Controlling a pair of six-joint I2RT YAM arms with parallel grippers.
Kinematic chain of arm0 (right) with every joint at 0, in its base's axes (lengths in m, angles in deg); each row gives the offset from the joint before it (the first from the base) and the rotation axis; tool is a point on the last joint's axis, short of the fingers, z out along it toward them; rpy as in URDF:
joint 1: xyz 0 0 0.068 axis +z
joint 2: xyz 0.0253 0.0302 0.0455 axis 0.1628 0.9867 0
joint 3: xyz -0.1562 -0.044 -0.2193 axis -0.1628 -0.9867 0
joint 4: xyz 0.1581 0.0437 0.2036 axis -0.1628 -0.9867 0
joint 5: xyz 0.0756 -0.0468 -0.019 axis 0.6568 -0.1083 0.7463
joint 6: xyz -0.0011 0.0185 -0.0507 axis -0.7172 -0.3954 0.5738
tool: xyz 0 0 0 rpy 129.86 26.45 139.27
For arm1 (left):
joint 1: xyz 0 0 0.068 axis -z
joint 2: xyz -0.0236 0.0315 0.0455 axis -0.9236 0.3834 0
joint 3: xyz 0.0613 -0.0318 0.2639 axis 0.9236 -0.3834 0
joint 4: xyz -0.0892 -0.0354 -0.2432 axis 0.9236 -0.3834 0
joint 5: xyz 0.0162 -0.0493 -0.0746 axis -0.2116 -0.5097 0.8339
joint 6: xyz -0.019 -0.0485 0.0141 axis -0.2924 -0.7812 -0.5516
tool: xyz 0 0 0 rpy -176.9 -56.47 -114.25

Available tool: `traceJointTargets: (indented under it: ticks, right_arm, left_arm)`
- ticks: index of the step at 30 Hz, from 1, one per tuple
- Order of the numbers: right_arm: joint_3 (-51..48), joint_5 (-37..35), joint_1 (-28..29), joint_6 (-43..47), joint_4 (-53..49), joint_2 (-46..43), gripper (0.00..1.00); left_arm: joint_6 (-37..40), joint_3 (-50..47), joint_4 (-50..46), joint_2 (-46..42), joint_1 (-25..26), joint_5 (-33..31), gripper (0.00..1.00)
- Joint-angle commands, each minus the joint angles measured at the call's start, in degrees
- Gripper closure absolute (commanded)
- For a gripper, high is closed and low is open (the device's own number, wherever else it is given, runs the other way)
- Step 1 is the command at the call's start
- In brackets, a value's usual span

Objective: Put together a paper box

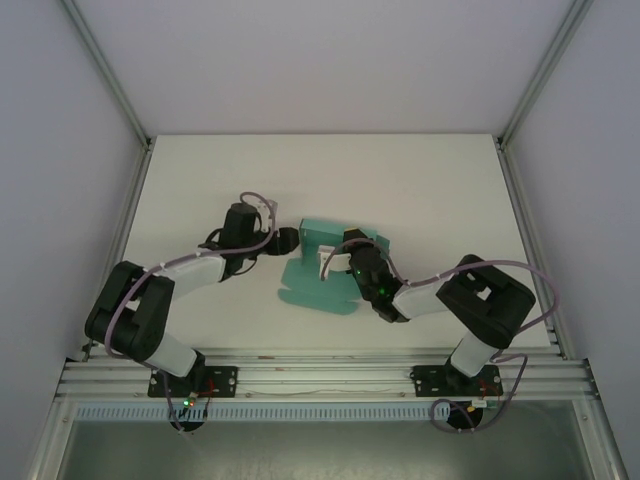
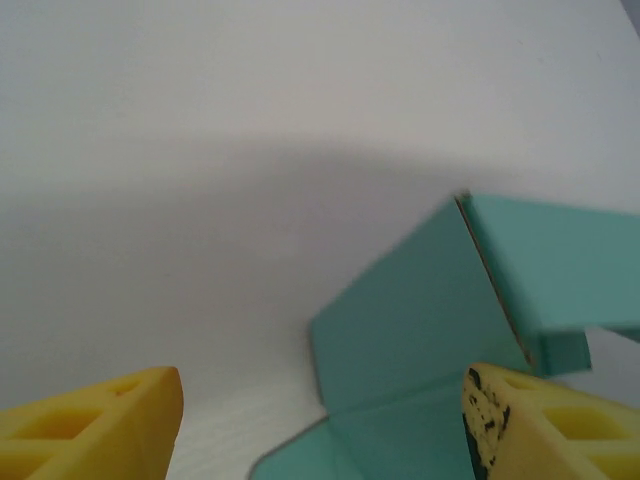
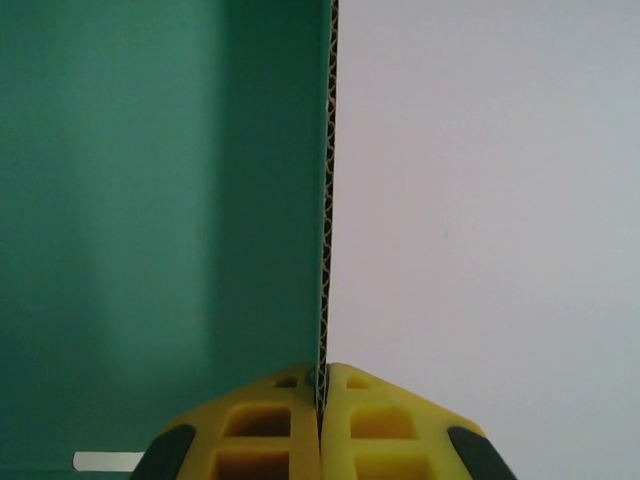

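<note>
- The right claw is clenched on the teal-green corrugated paper box. Its yellow fingers meet on the cut edge of one panel. That panel stands upright between them, with its teal face to the left and the white table to the right.
- The left claw is released, its fingers wide apart, with a raised teal panel and a folded-over flap just ahead. Its right-hand finger sits just beside that fold; I cannot tell whether they touch.
- The box lies mid-table between the two claws and is partly folded. Its far end is lifted into walls, and its near part lies flat on the table with notched flaps.
- The step in hand looks like raising and squaring the side walls. The right claw pins one wall upright while the left is placed to work the neighbouring panel.
- The next move probably calls for the left claw to close on or press that raised flap and turn it along its crease toward the held wall. The right grip must hold firm so the sheet does not slide. Pushed off the crease, the thin card could buckle.
- The right wrist view shows the fluted edge and how squarely it is gripped, which the top view cannot resolve. The left wrist view shows the flap's overhang. The top view alone gives the flat remainder and how the arms stand on either side of the box.
</note>
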Motion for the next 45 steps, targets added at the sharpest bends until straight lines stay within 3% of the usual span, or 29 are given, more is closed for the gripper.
traceJointTargets:
  ticks: [1, 9, 18, 24, 30, 36, 42, 45]
  right_arm:
    - [-0.65, -1.69, 0.18, -1.12, -0.37, 1.01, 1.00]
    - [-0.72, -1.48, 0.18, -1.65, -0.45, 1.94, 1.00]
    - [-0.92, 0.69, 0.18, -2.77, -3.84, 1.55, 1.00]
    - [-1.01, 1.91, 0.12, -3.54, -5.09, 2.42, 1.00]
    - [-0.49, 2.12, 0.17, -5.14, -6.99, 2.30, 1.00]
    - [-0.05, 2.42, 0.18, -7.43, -9.55, 1.69, 1.00]
    - [0.37, 2.46, 0.14, -10.44, -12.03, -0.43, 1.00]
    - [0.61, 2.45, 0.18, -12.08, -13.83, -1.57, 1.00]
  left_arm:
    - [3.30, -3.14, 4.04, -1.55, 1.20, -2.18, 0.27]
    - [7.79, -3.38, 7.58, 1.13, 5.42, -6.90, 0.27]
    - [9.80, -0.19, 13.70, 7.61, 6.20, -8.24, 0.33]
    - [11.62, 0.14, 19.22, 9.44, 6.46, -5.89, 0.49]
    - [14.10, 3.44, 17.46, 11.85, 6.82, -7.53, 0.63]
    - [13.64, 6.26, 15.28, 15.09, 9.06, -15.63, 0.78]
    - [12.64, 8.58, 11.86, 19.23, 13.21, -32.37, 1.00]
    - [11.83, 8.32, 12.58, 21.72, 15.39, -39.88, 1.00]
